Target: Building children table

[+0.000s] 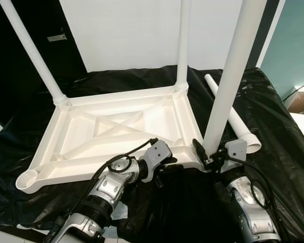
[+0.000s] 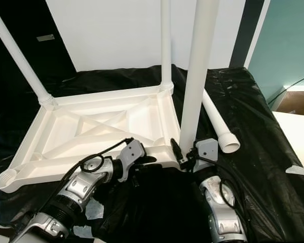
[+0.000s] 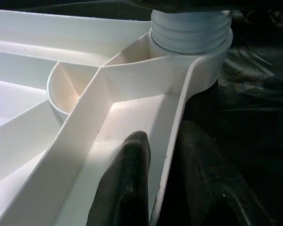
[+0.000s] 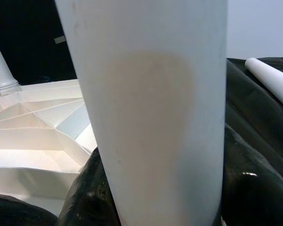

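A white plastic tabletop lies upside down on a black sheet. Two white legs stand in its far corners. A third leg stands upright in the near right corner socket, its threaded end seated in the socket. My right gripper is shut on this leg just above its base, and its black fingers wrap both sides. My left gripper is shut on the tabletop's near rim, with one finger inside and the other outside.
A loose fourth leg lies on the black sheet to the right of the tabletop. The near left corner socket is open. A white wall and a dark doorway are behind.
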Controlling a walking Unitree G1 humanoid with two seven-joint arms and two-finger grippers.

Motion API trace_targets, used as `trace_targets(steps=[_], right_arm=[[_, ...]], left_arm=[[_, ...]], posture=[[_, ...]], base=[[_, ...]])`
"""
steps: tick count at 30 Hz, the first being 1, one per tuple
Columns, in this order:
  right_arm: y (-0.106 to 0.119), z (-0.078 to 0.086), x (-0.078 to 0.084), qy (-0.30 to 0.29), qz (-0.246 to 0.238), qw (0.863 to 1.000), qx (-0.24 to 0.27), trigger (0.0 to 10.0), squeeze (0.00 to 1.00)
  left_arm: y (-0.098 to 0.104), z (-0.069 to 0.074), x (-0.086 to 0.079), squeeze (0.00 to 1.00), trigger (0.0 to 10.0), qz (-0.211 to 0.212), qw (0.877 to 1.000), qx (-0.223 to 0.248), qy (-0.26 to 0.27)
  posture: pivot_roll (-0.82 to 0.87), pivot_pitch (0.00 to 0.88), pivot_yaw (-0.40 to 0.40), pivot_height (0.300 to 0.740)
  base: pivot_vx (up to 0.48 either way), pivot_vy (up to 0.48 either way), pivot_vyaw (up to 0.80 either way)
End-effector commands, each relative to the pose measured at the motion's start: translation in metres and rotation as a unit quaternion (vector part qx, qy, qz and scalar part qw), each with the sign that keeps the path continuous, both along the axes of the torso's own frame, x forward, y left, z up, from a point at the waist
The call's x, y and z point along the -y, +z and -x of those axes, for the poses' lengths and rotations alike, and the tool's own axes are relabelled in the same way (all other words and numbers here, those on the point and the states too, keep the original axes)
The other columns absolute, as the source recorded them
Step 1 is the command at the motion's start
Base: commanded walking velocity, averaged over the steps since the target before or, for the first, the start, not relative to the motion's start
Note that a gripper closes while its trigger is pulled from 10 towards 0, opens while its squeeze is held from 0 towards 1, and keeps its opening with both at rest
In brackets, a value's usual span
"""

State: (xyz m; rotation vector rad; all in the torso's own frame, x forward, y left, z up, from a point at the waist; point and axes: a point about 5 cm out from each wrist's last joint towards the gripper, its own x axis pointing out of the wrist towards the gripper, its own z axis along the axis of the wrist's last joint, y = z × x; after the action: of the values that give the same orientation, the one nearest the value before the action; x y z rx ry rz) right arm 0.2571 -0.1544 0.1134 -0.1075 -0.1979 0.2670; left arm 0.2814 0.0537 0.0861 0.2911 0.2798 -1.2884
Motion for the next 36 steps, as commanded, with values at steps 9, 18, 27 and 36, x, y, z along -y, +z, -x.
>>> trace_targets(steps=[9, 18, 27, 36], right_arm=[[-0.012, 0.003, 0.007, 0.049, 0.021, 0.998, -0.043, 10.0, 1.0], [0.003, -0.014, 0.034, 0.214, 0.12, 0.967, -0.072, 10.0, 0.0], [0.021, -0.022, 0.055, 0.275, 0.177, 0.941, -0.087, 0.0, 0.0], [0.017, -0.014, 0.061, 0.31, 0.169, 0.929, -0.114, 0.0, 0.0]], left_arm=[[-0.031, 0.018, -0.005, 0.0, 10.0, -0.049, 0.996, -0.067, -0.032], [-0.032, 0.018, -0.004, 0.0, 10.0, -0.05, 0.996, -0.068, -0.038], [-0.031, 0.018, -0.004, 0.0, 10.0, -0.049, 0.996, -0.066, -0.035], [-0.033, 0.019, -0.005, 0.0, 10.0, -0.048, 0.996, -0.069, -0.034]], posture=[[-0.05, 0.0, 0.09, 0.74], [-0.07, 0.0, 0.101, 0.74], [-0.06, 0.0, 0.089, 0.74], [-0.06, 0.0, 0.091, 0.74]], base=[[0.0, 0.0, 0.0], [0.0, 0.0, 0.0], [0.0, 0.0, 0.0], [0.0, 0.0, 0.0]])
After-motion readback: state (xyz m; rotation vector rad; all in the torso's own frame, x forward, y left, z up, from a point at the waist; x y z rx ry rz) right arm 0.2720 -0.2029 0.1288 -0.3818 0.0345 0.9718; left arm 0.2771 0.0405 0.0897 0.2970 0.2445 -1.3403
